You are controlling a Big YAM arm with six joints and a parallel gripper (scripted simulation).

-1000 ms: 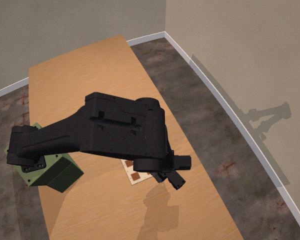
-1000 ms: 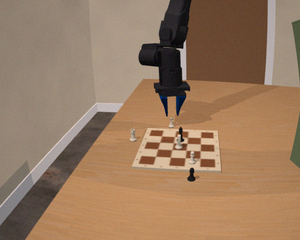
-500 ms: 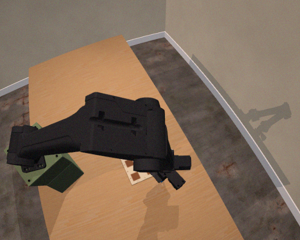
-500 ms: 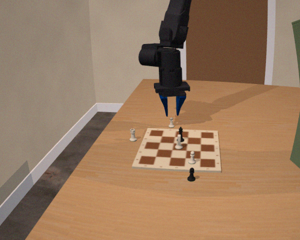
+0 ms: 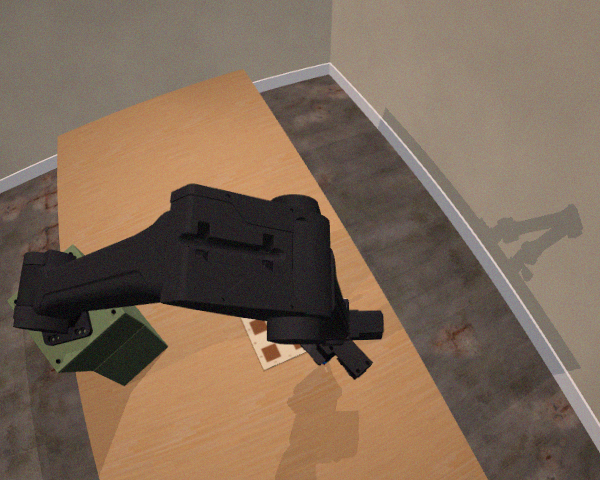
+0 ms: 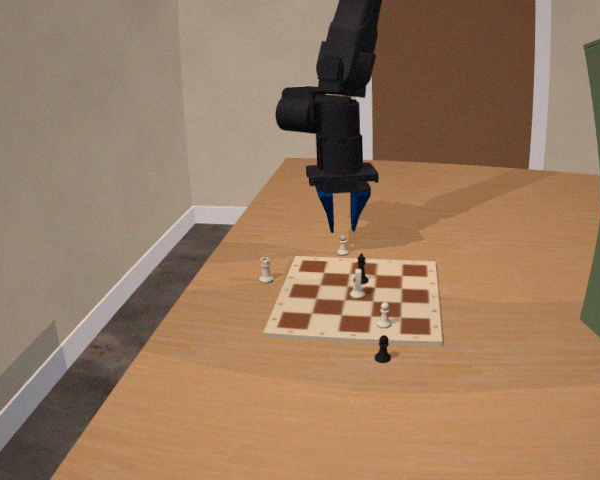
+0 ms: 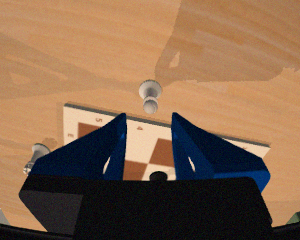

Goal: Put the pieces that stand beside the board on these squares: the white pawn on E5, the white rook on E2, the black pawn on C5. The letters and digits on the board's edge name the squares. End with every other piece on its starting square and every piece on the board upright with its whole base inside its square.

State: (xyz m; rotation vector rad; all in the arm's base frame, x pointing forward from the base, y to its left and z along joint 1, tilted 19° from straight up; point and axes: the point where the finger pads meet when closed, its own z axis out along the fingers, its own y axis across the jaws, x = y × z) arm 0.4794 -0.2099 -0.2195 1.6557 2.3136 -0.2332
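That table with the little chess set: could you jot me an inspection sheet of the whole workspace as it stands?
Surface: wooden table, arm's shadow across it.
Job's things: chessboard; white pawn beside its far edge, white rook off its left side, black pawn off its near edge, all upright.
Clutter: on the board, a black piece, a tall white piece and a white pawn.
Grippers: claw part open, empty, above the far white pawn.
Cables: nothing seen.
Surroundings: green base block, walls, white skirting, dark floor.
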